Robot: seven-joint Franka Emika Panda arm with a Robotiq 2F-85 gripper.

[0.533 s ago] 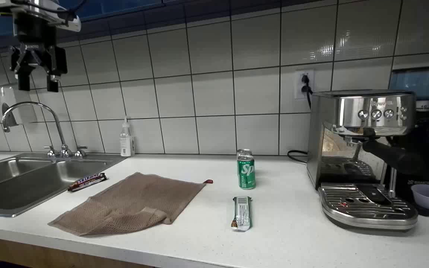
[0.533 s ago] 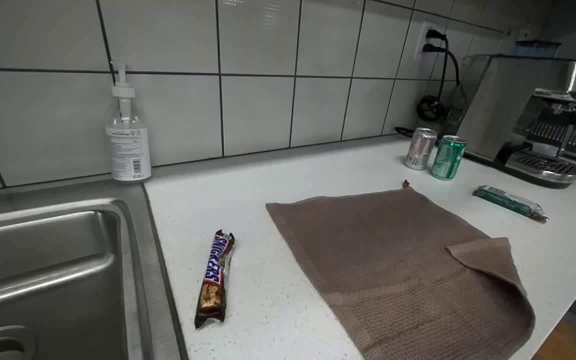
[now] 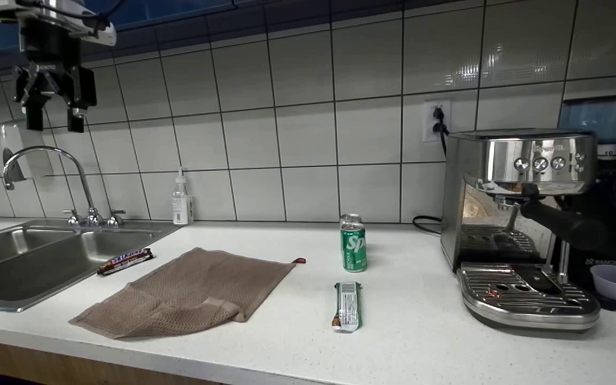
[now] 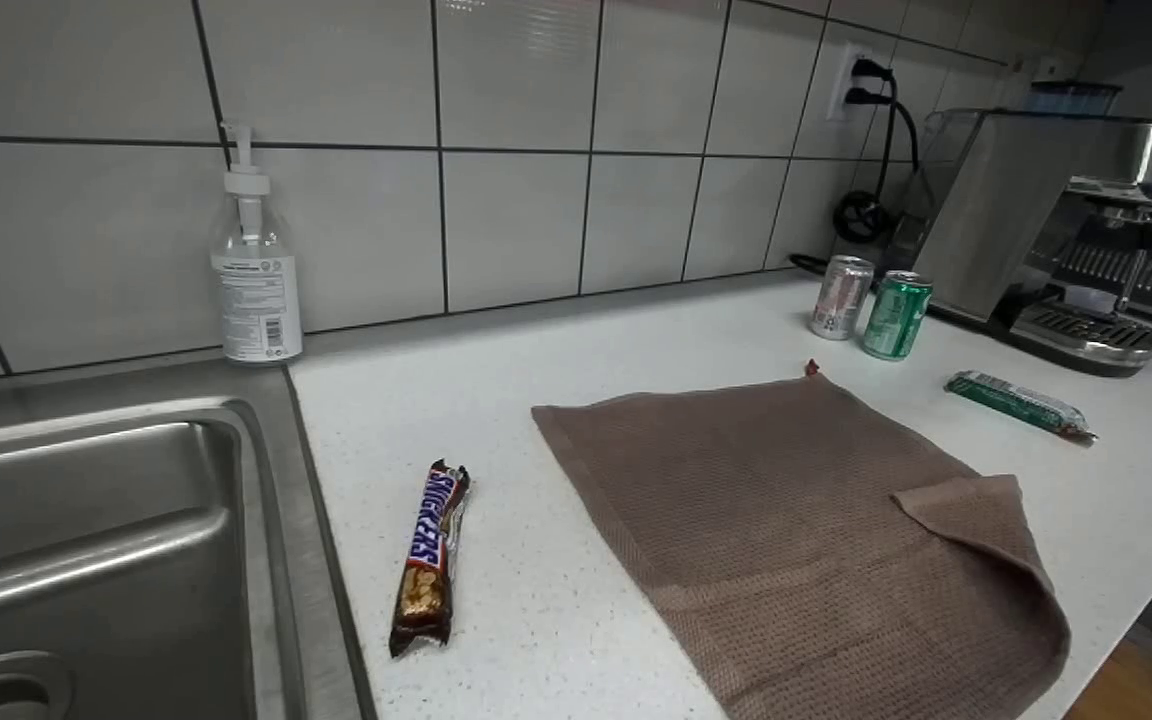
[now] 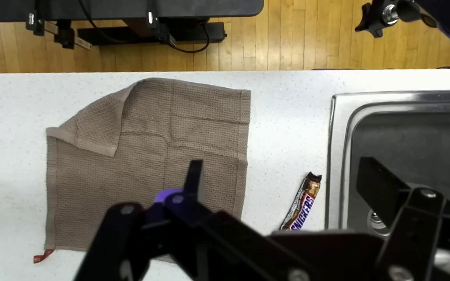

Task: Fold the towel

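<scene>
A brown-taupe towel [image 3: 195, 289] lies spread on the white counter, seen in both exterior views and from above in the wrist view. One corner of the towel [image 4: 796, 520] along the counter's front side is turned over onto the cloth, with a few wrinkles around it. A small red tag sticks out at another corner. High above the sink side hangs my gripper [image 3: 55, 122], well clear of the towel. Its fingers [image 5: 381, 185] stand wide apart with nothing between them. In the wrist view the gripper's body covers part of the towel [image 5: 147, 168].
A Snickers bar [image 4: 428, 560] lies between towel and sink [image 4: 266, 560]. Past the tagged side are a green can [image 3: 354, 248], a silver can [image 4: 842, 298] and a green-wrapped bar [image 3: 348, 307]. A coffee machine [image 3: 522, 214], faucet [image 3: 83, 176] and pump bottle [image 4: 258, 290] stand farther off.
</scene>
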